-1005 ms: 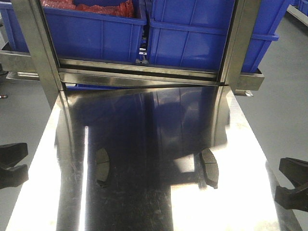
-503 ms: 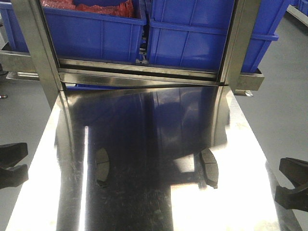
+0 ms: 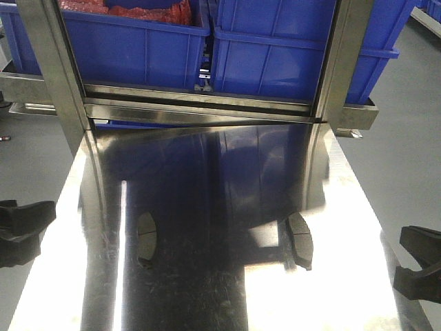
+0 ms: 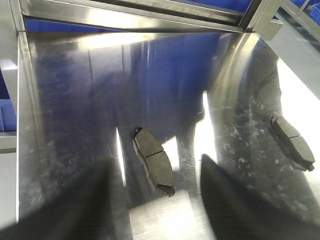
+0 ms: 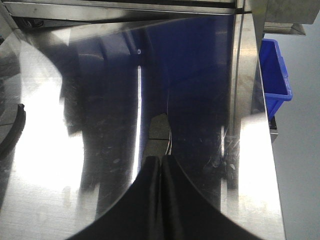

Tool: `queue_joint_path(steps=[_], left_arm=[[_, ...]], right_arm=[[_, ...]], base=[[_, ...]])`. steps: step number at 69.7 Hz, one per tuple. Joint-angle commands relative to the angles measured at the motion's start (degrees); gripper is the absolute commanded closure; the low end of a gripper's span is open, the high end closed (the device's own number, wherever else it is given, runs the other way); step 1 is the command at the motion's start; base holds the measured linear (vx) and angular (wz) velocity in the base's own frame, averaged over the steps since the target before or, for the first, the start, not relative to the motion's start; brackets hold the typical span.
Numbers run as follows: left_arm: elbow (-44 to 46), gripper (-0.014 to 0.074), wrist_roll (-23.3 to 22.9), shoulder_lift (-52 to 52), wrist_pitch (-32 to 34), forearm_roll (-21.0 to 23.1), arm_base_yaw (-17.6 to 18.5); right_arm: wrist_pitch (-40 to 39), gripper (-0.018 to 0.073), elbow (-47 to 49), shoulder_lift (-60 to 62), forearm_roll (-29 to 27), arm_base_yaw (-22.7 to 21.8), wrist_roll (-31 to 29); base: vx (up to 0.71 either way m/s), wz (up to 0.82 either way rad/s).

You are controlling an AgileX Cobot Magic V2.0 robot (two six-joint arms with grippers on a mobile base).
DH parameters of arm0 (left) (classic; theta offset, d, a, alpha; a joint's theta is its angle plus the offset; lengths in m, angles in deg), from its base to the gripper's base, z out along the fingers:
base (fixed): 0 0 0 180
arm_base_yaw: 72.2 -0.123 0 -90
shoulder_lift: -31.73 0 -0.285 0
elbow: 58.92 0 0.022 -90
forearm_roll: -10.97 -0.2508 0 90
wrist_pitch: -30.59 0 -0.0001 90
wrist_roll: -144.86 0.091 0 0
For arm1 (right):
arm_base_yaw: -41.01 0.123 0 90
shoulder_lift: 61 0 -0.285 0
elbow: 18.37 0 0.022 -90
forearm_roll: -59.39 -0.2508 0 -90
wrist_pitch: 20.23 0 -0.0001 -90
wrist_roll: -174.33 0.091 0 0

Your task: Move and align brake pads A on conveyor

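**Front view.** Two brake pads are counted and no more. The left pad (image 3: 146,238) lies lower left of centre and the right pad (image 3: 300,238) lower right of centre. Both lie flat on the mirror-like steel conveyor (image 3: 344,207), well apart. Several blue bins (image 3: 138,48) fill the top of the frame. The left gripper (image 3: 43,226) is seen at the left edge and the right gripper (image 3: 400,262) at the lower right edge.

**Left wrist view.** The left gripper's fingers (image 4: 95,210) are spread wide at the bottom of the frame, holding nothing. One pad lies at centre, beyond the gap between them, and the second lies at the right edge.

**Right wrist view.** The right gripper's fingers (image 5: 160,200) appear pressed together, with nothing held. A pad is partly hidden just above their tips.

**Handling.** Each pad is judged stiff, dense for its size and low-lying — likely to skate on the polished steel. A hold across the short width, near the middle groove, is advised.
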Motion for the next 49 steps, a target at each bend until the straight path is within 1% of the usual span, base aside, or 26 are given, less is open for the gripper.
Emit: queue_joint_path(steps=[1, 3, 4, 10, 19, 26, 31, 37, 40, 44, 49], left_arm=[[1.44, -0.0095, 0.15, 0.16, 3.33, 0.08, 0.29], [1.44, -0.0134, 0.15, 0.16, 3.33, 0.13, 0.29], [1.44, -0.0139, 0.1, 0.16, 3.33, 0.13, 0.29], [1.44, -0.0132, 0.1, 0.16, 3.33, 0.13, 0.29], [1.44, -0.0099, -0.28, 0.16, 4.81, 0.18, 0.29], [1.52, -0.006, -0.21, 0.16, 6.89, 2.17, 0.29], [1.8, -0.0026, -0.21, -0.22, 7.87, 2.76, 0.29], [3.89, -0.0001, -0.07, -2.83, 7.32, 3.3, 0.29], [5.77, 0.0001, 0.67, -5.25, 6.75, 3.46, 0.88], [8.46, 0.0001, 2.95, -8.67, 5.97, 3.54, 2.44], [12.6, 0.0002, 5.13, -14.19, 5.81, 3.47, 5.89]], right_arm=[[-3.82, 0.0569, 1.58, 0.0, 0.93, -0.03, -0.15], [-3.9, 0.0569, 1.58, 0.0, 0.93, -0.03, -0.15], [-3.9, 0.0569, 1.58, 0.0, 0.93, -0.03, -0.15], [-3.85, 0.0569, 1.58, 0.0, 0.93, -0.03, -0.15], [-3.85, 0.0569, 1.58, 0.0, 0.93, -0.03, -0.15], [-3.85, 0.0568, 1.58, 0.0, 0.93, -0.03, -0.15], [-3.85, 0.0568, 1.58, 0.0, 0.93, -0.03, -0.15], [-3.85, 0.0568, 1.58, 0.0, 0.93, -0.03, -0.15], [-3.85, 0.0568, 1.58, 0.0, 0.93, -0.03, -0.15], [-3.85, 0.0568, 1.58, 0.0, 0.93, -0.03, -0.15], [-3.85, 0.0568, 1.58, 0.0, 0.93, -0.03, -0.15]], base=[[0.0, 0.0], [0.0, 0.0], [0.0, 0.0], [0.0, 0.0], [0.0, 0.0], [0.0, 0.0], [0.0, 0.0], [0.0, 0.0], [0.0, 0.0], [0.0, 0.0], [0.0, 0.0]])
